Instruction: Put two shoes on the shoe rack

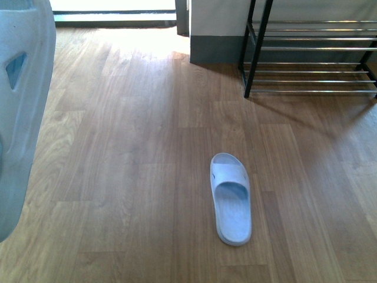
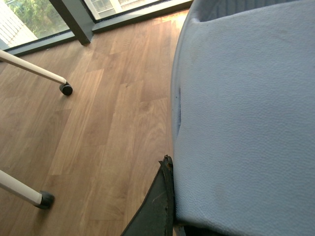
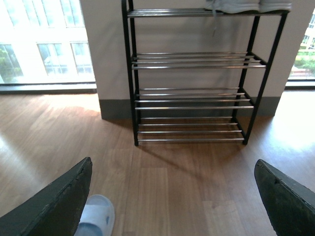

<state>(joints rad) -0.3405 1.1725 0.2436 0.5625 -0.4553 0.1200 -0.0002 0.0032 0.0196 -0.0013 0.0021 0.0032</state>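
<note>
My left gripper [image 2: 170, 206] is shut on a pale blue slide sandal [image 2: 246, 113], held up off the floor; it fills the left edge of the front view [image 1: 20, 106]. Only one dark finger [image 2: 155, 206] shows against it. A second pale blue slide sandal [image 1: 231, 197] lies on the wood floor, toe pointing away, and peeks in beside a finger in the right wrist view [image 3: 97, 216]. My right gripper [image 3: 172, 196] is open and empty above the floor, facing the shoe rack [image 3: 189, 73]. The rack's lower shelves show at the front view's top right [image 1: 312, 56]. Grey sneakers [image 3: 246, 5] sit on its top shelf.
A white and grey wall [image 1: 215, 29] stands behind the rack, with windows to the left [image 3: 44, 39]. White legs with black castors [image 2: 65, 88] stand on the floor in the left wrist view. Wood floor [image 1: 135, 147] spreads between the sandal and the rack.
</note>
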